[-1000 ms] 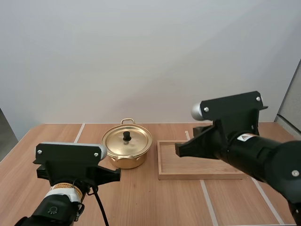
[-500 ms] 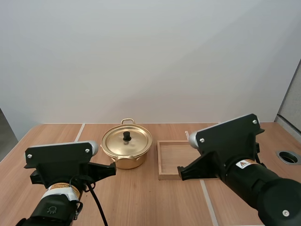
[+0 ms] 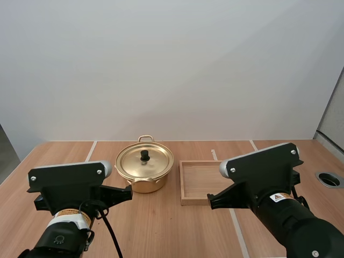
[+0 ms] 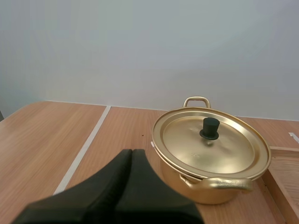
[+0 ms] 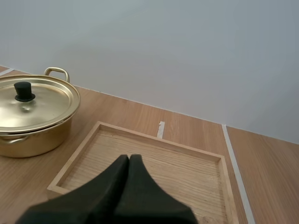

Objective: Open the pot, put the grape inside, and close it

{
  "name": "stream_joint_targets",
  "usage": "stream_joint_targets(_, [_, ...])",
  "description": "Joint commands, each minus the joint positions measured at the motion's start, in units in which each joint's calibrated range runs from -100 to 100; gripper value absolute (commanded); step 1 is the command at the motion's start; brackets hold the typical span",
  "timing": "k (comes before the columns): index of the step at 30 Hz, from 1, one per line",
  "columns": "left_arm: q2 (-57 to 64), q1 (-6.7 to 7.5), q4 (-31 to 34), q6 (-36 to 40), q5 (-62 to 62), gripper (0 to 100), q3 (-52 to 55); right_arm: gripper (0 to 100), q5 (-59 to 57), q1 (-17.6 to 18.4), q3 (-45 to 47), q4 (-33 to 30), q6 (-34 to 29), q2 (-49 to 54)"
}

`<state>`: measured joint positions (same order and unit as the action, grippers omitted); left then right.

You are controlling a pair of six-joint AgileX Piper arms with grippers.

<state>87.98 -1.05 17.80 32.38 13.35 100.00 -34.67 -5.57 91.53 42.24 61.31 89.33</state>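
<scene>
A golden pot [image 3: 145, 171] stands at the middle of the table with its lid [image 3: 145, 159] on, a black knob [image 3: 144, 155] on top. In the left wrist view the pot [image 4: 205, 179] is just beyond and to the right of my left gripper [image 4: 132, 152], whose fingers lie together as one dark wedge holding nothing. My right gripper [image 5: 129, 157] is likewise shut on nothing, well above the near part of the wooden tray [image 5: 196, 175], with the pot [image 5: 28, 135] off to its left.
The wooden tray [image 3: 189, 183] lies right of the pot, almost touching it. A round dark hole [image 3: 329, 179] sits in the tabletop at the far right. Pale strips [image 3: 90, 151] cross the wooden table.
My right arm has pulled back toward the near edge and dropped lower. The left arm drew back slightly, then held still. The pot has not moved.
</scene>
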Motion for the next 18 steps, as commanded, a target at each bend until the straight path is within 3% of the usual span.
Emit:
stream_joint_targets(1, [1.2, -0.09, 0.3, 0.6, -1.2, 0, 0.0, 0, 1.3, 0.1, 0.3, 0.8, 0.3, 0.3])
stream_joint_targets(10, [10.6, -0.12, 0.3, 0.6, -1.2, 0, 0.0, 0, 3.6, 0.1, 1.6, 0.8, 0.3, 0.3])
stream_joint_targets(18, [12.0, -0.03, 0.3, 0.6, -2.1, 0, 0.0, 0, 11.4, 4.4, 3.5, -2.4, 0.3, 5.4])
